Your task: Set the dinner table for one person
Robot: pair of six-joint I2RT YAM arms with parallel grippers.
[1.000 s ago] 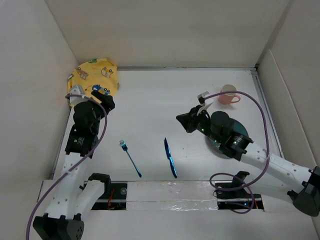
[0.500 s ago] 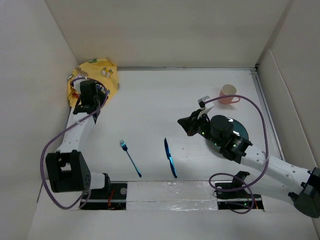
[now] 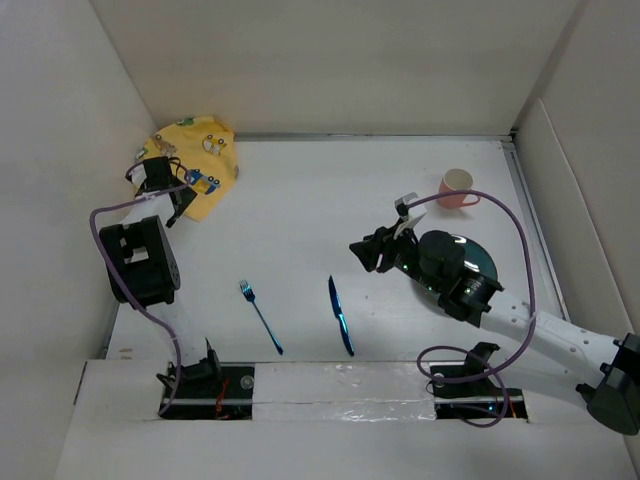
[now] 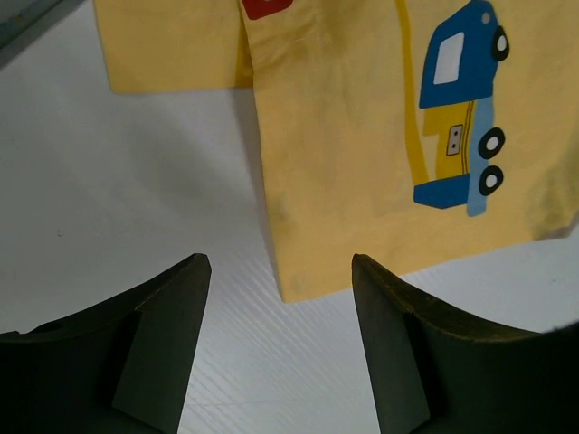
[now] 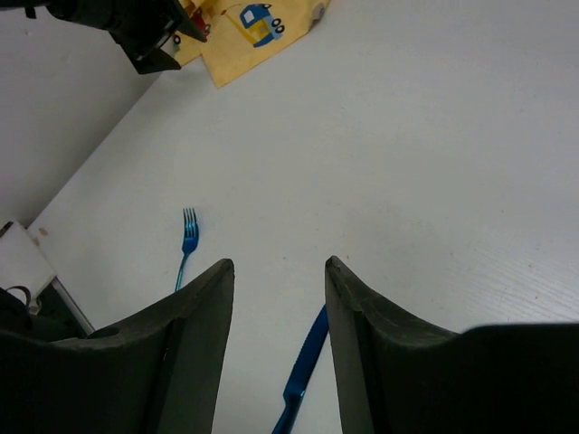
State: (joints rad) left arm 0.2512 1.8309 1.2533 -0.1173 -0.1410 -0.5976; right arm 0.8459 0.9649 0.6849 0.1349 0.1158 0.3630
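The white worktop (image 3: pixel 330 200) fills the floor of the walled enclosure and carries everything else. In its far left corner lies a crumpled yellow placemat (image 3: pixel 205 165) printed with cartoon vehicles. A blue fork (image 3: pixel 260 316) and a blue knife (image 3: pixel 340 315) lie near the front edge, apart from each other. A pink mug (image 3: pixel 458 187) stands upright at the far right, and a dark teal plate (image 3: pixel 480 262) sits nearer, partly under the right arm. The left tool (image 3: pixel 175 198) is at the near edge of the placemat. Its own camera gives what the overhead view cannot: the left tool (image 4: pixel 280 271) is released, its jaws standing apart on either side of a corner of the placemat (image 4: pixel 362 136), with a blue and yellow truck printed close by. Whether the fingers touch the cloth cannot be told. The right tool (image 3: pixel 363 255) is over bare worktop left of the plate. From its wrist, the right tool (image 5: pixel 276 267) is also released and empty, with the fork (image 5: pixel 187 237) and knife (image 5: pixel 303 371) visible beyond it and the placemat (image 5: pixel 253 32) far off.
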